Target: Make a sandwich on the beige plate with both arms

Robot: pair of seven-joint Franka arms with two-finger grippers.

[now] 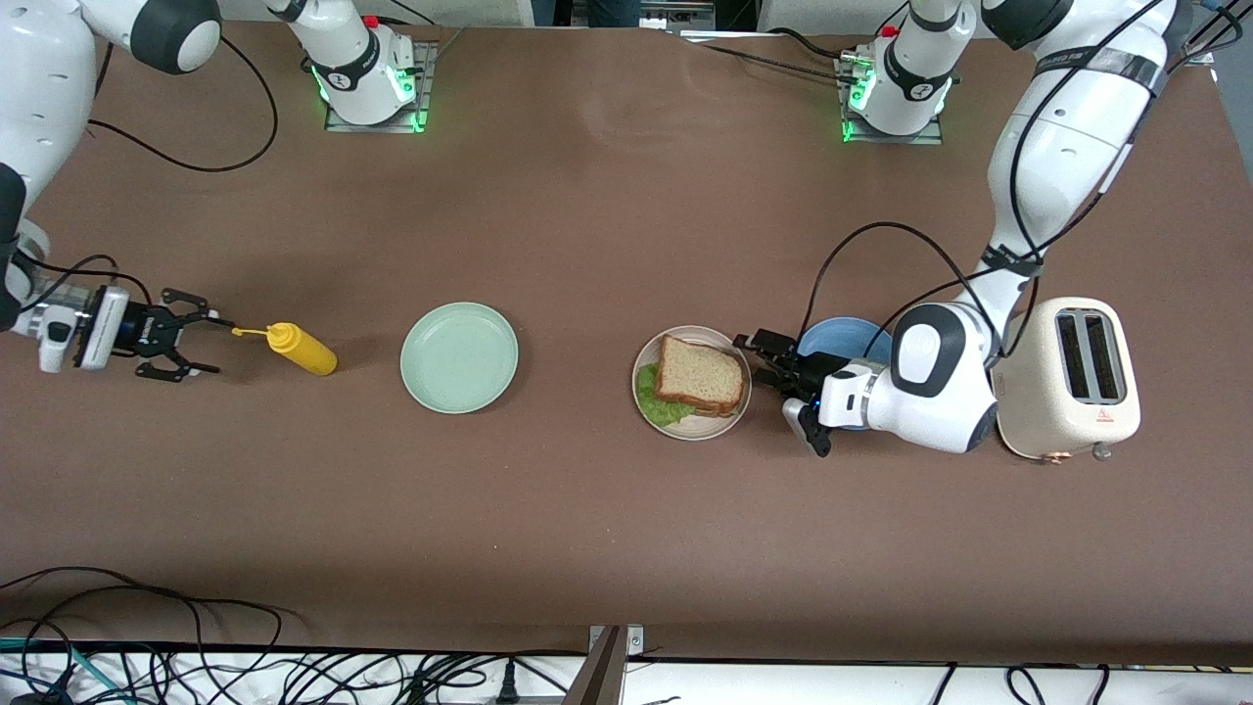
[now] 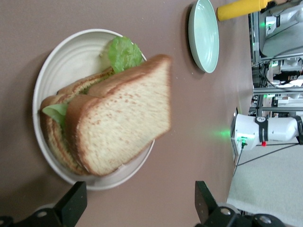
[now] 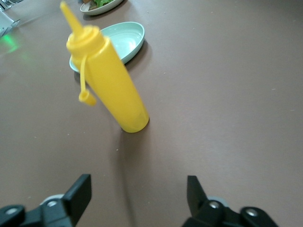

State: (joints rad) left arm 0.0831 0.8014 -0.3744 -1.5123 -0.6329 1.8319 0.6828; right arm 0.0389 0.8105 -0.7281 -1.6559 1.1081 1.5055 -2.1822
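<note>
Sandwich (image 1: 699, 376): two brown bread slices with green lettuce between, top slice tilted, on beige plate (image 1: 726, 421) on brown tabletop (image 1: 587, 529).
Left gripper (image 1: 765, 362): low, just beside the plate at the left arm's end; fingers (image 2: 71, 205) spread apart, holding nothing.
Blue plate (image 1: 832, 343): under the left wrist, partly hidden.
Toaster (image 1: 1072, 380): cream, near the left arm's end.
Mint-green plate (image 1: 459, 356): bare, mid-tabletop.
Yellow squeeze bottle (image 1: 301, 349): upright, cap off the nozzle, toward the right arm's end.
Right gripper (image 1: 191, 335): just beside the bottle's nozzle, fingers wide apart, holding nothing.
</note>
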